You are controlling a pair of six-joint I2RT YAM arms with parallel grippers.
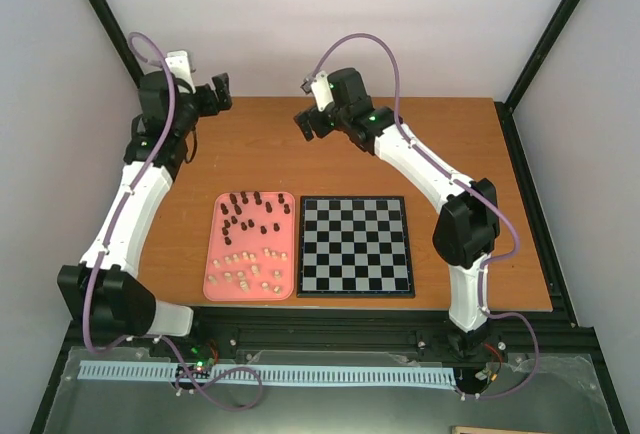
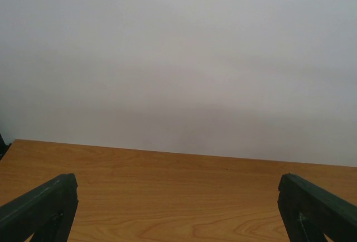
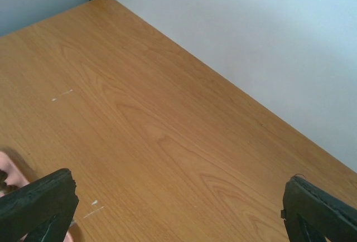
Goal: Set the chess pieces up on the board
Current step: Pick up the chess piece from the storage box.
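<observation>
The pieces (image 1: pixel 248 239) all lie in the pink tray (image 1: pixel 250 297), dark ones crowded in its far half and cream ones scattered in its near half. None stands on the board (image 1: pixel 355 246), which lies flat just right of the tray, edge beside edge. So the task looks hardly begun.

Both arms are held high over the far part of the table (image 1: pixel 450 154), well apart from the tray. The left gripper (image 1: pixel 218 94) is near the far-left corner, and its wrist view shows the jaws spread wide with nothing but wood and wall between them. The right gripper (image 1: pixel 308 119) hangs over the far middle, likewise wide apart and empty.

Each piece is probably light, hard and smooth, and likely to topple or skid at a nudge. The safest hold would be from straight above, pinching the body just under the head. The jaws should first be narrowed (as spread now, they would likely sweep the neighbours). The dark cluster is tight, so its outer pieces look easiest to take first. Whether some cream ones lie on their sides is too small to tell.

The tray's rim may need clearing on each lift. There is open wood behind the tray and board, with a wide strip right of the board. The near table edge runs close to both.
</observation>
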